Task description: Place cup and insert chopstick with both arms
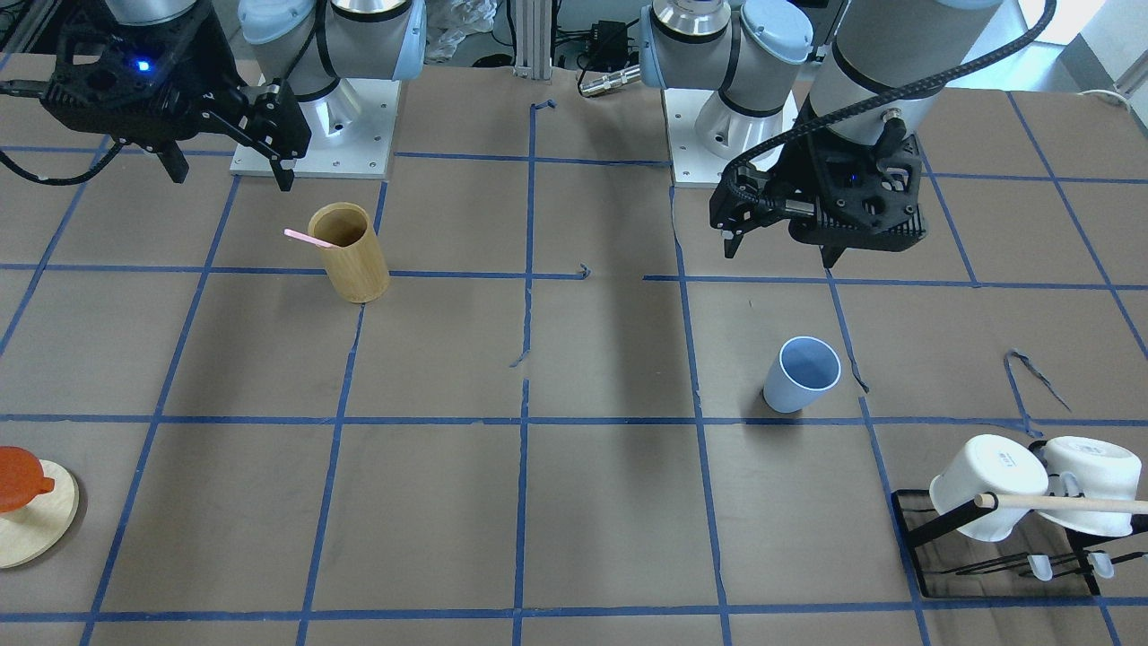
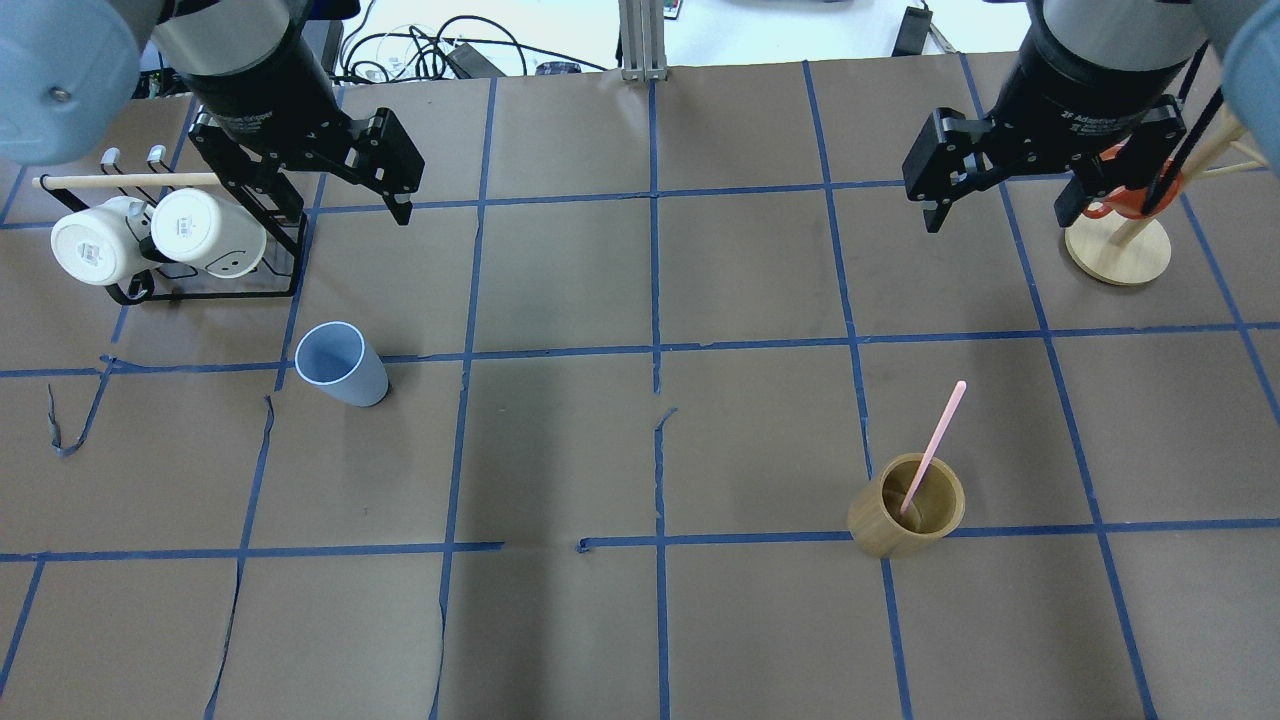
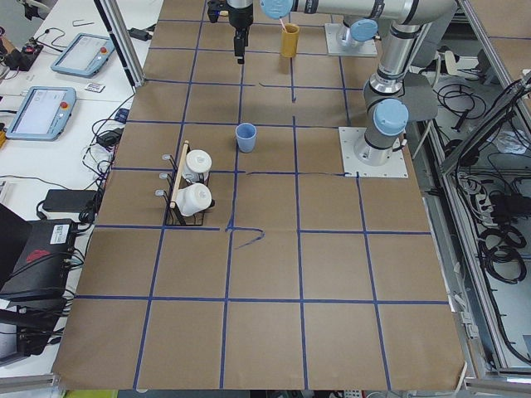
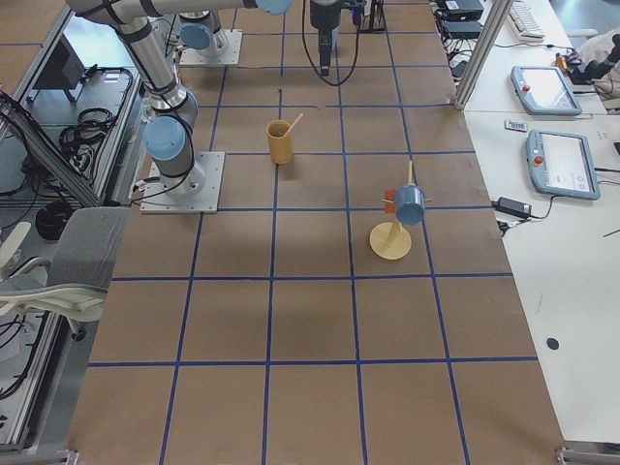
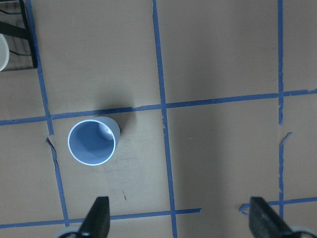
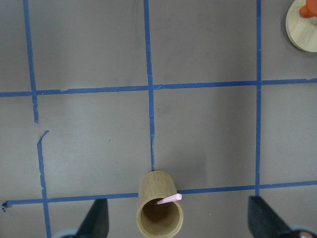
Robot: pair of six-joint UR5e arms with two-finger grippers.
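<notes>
Brown table [image 2: 760, 640] with blue tape grid [image 2: 655, 280], white bench [image 4: 572, 291] beside it.

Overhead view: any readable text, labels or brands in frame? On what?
"2F Adaptive": white print on the body of the black two-finger right gripper; the rest is blurred.
Similar white print on the black two-finger left gripper: too blurred to read.
Small dark mark on the base of one white handled mug: too small to read.
Nothing else readable.

cup [image 2: 340, 365]: pale blue, tapered, upright on the surface, well apart from the bamboo cylinder [image 2: 873, 532].
chopstick [image 2: 938, 430]: thin, pink, leaning inside that cylinder, upper end sticking out.
</notes>
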